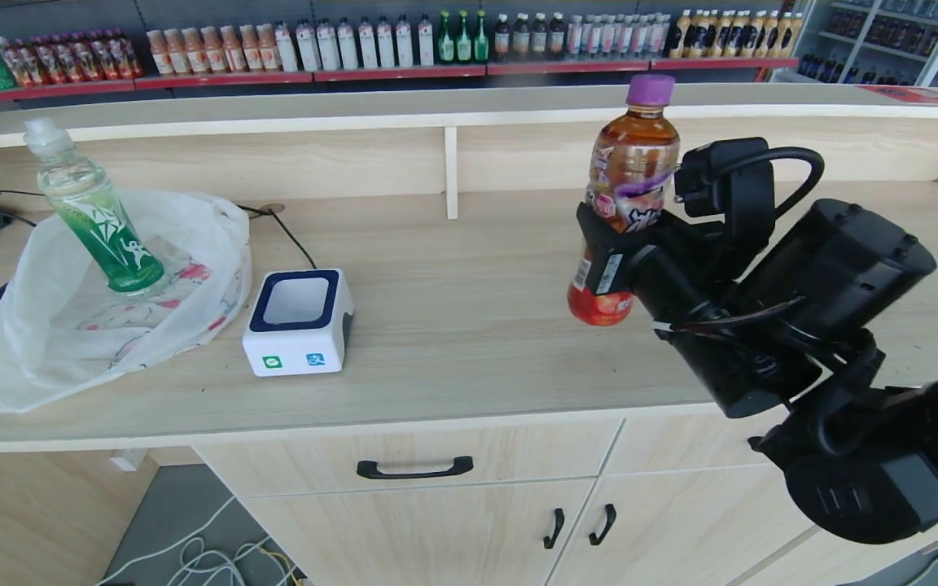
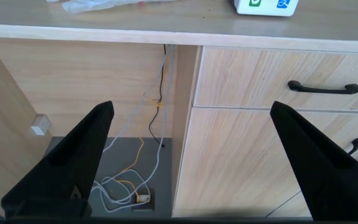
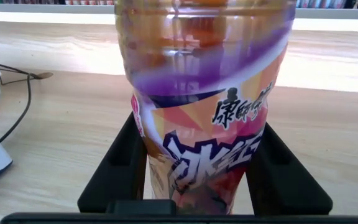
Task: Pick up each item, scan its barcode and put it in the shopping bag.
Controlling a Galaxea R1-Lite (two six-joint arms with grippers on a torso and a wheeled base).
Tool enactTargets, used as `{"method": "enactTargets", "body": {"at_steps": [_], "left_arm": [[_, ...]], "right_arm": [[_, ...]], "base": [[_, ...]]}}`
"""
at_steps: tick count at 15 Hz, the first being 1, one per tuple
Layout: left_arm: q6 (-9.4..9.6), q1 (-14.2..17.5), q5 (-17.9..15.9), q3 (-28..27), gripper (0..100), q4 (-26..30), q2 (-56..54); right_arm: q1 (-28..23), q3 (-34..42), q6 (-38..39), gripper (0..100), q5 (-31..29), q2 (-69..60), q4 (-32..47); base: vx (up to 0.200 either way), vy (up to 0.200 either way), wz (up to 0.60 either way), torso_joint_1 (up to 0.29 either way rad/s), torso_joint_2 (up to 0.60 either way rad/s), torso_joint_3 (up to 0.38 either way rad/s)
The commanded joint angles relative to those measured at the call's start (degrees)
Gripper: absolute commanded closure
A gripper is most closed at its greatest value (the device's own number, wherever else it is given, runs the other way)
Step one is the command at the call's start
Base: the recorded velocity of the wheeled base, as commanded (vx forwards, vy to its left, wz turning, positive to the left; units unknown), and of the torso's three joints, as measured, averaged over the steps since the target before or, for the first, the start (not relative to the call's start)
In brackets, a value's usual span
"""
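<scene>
Green-labelled bottle (image 1: pixel 98 220) stands inside the shopping bag (image 1: pixel 46 350) at the left of the table (image 1: pixel 469 342) in the head view, so one item looks finished. The right end effector (image 1: pixel 609 248) holds the purple-capped tea bottle (image 1: pixel 632 163) aloft, well right of the scanner (image 1: pixel 300 321); it seems not yet scanned.

In the left wrist view, the left end effector (image 2: pixel 191 124) is spread wide and empty, below the table edge and facing the cupboards (image 2: pixel 260 143).

In the right wrist view, the fingers (image 3: pixel 114 168) pinch the tea bottle's lower body.
</scene>
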Motion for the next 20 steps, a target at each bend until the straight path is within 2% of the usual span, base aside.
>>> {"method": "enactTargets", "body": {"at_steps": [1, 5, 8, 14, 17, 20], "left_arm": [[0.00, 0.0, 0.0, 0.0, 0, 0.0, 0.0], [0.00, 0.0, 0.0, 0.0, 0, 0.0, 0.0], [0.00, 0.0, -0.1, 0.0, 0, 0.0, 0.0], [0.00, 0.0, 0.0, 0.0, 0, 0.0, 0.0], [0.00, 0.0, -0.1, 0.0, 0, 0.0, 0.0], [0.00, 0.0, -0.1, 0.0, 0, 0.0, 0.0]], "right_arm": [[0.1, 3.2, 0.0, 100, 0.0, -5.0, 0.0], [3.1, 11.1, 0.0, 100, 0.0, -13.1, -0.2], [5.3, 19.8, 0.1, 100, 0.1, -17.5, -0.5], [6.7, 23.4, 1.0, 100, 1.0, -22.5, -0.5], [6.8, 24.4, 2.2, 100, 7.0, -23.1, -0.5], [7.2, 25.5, 6.6, 100, 14.6, -23.7, -0.5]], "base": [[0.000, 0.000, 0.00, 0.000, 0.00, 0.000], [0.000, 0.000, 0.00, 0.000, 0.00, 0.000], [0.000, 0.000, 0.00, 0.000, 0.00, 0.000], [0.000, 0.000, 0.00, 0.000, 0.00, 0.000], [0.000, 0.000, 0.00, 0.000, 0.00, 0.000], [0.000, 0.000, 0.00, 0.000, 0.00, 0.000]]}}
